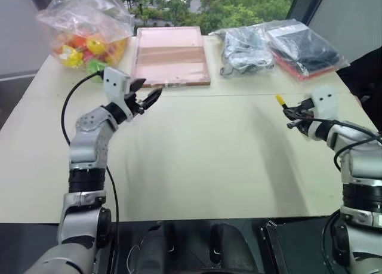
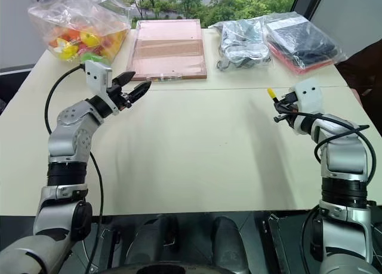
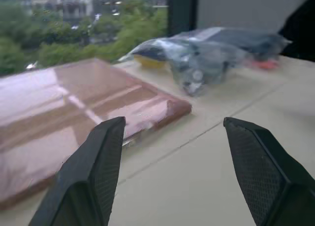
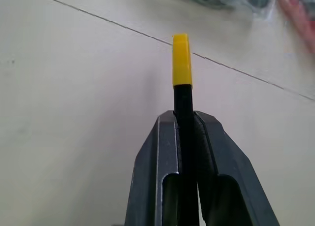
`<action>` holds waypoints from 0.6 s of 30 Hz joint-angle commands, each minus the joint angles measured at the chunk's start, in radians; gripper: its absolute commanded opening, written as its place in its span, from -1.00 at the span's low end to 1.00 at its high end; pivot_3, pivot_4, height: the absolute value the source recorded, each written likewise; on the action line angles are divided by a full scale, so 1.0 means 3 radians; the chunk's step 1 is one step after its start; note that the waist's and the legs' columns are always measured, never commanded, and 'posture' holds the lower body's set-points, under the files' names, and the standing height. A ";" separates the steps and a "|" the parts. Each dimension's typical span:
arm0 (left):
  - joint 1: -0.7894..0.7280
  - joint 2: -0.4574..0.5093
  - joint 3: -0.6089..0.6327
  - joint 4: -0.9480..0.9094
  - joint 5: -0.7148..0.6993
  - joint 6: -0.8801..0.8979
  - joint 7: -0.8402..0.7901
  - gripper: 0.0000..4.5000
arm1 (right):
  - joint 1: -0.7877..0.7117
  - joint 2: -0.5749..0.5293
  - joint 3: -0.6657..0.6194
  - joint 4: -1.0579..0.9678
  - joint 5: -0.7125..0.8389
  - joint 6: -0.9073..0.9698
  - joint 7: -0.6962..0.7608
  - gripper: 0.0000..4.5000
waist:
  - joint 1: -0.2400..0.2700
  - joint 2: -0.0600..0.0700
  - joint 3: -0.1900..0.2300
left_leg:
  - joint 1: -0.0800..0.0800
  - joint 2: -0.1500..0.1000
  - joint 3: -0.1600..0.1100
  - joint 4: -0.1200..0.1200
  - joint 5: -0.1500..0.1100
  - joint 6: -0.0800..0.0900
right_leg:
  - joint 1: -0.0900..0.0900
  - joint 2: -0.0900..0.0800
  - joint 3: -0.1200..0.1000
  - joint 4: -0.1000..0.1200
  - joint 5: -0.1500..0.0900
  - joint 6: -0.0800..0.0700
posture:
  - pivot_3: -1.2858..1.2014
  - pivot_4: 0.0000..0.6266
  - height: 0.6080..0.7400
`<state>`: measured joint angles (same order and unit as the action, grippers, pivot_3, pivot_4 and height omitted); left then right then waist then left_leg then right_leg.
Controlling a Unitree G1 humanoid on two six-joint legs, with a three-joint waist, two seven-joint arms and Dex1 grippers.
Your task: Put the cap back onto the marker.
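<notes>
Right pincer (image 4: pixel 186 132) above cream table (image 1: pixel 197 160), window (image 1: pixel 209 2) with trees behind

arms: I see silver-grey metal shells with black bands at the joints, same on both sides
left gripper (image 1: pixel 148 94): two black pointed fingers (image 3: pixel 93 172), fine textured pads on the inner faces
right gripper (image 4: pixel 183 125): two black fingers, dark grey edges, slotted near the base
wrist boxes: white blocky housing on each wrist, small dark dots on its face
cables: thin black cable looping off each wrist box
</notes>
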<state>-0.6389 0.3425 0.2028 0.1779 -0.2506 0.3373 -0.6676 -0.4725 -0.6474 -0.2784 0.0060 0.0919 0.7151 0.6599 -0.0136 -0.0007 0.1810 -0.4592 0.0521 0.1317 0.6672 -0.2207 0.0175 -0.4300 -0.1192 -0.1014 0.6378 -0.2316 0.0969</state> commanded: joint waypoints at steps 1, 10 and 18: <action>0.0401 -0.0186 0.0145 -0.0780 -0.0090 0.0531 0.0644 0.47 | 0.0335 0.0025 -0.0132 -0.0501 0.0102 0.0137 -0.0155 -1.00 | 0.0007 -0.0001 -0.0006 | 0.0001 0.0000 0.0000 -0.0001 -0.0005 0.0008 | 0.0000 0.0000 0.0000 0.0000 0.0000 0.0000 | 0.03 -0.52 1.00; 0.0812 -0.0314 0.0120 -0.0931 0.0035 0.0557 0.1324 0.49 | 0.0539 0.0200 -0.0052 -0.0359 0.0197 -0.0051 -0.0411 -0.41 | 0.0013 -0.0002 -0.0006 | 0.0020 -0.0001 -0.0001 -0.0005 -0.0008 0.0012 | 0.0019 0.0000 0.0000 -0.0005 -0.0001 0.0000 | 0.03 -0.52 1.00; 0.0905 -0.0304 0.0084 -0.0933 0.0054 0.0449 0.1408 0.49 | 0.0459 0.0129 -0.0089 -0.0198 0.0264 -0.0201 -0.0473 0.98 | 0.0010 -0.0002 -0.0006 | 0.0019 -0.0001 0.0000 -0.0005 -0.0008 0.0012 | 0.0018 0.0000 0.0000 -0.0006 -0.0001 0.0000 | 0.03 -0.52 1.00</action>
<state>-0.3633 0.2444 0.2161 -0.0624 -0.2296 0.4937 -0.2535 -0.3113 -0.5891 -0.2801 -0.0344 0.1594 0.6821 0.5219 -0.0106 -0.0012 0.1793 -0.4535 0.0519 0.1316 0.6655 -0.2231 0.0211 -0.4248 -0.1192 -0.1014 0.6361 -0.2320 0.0969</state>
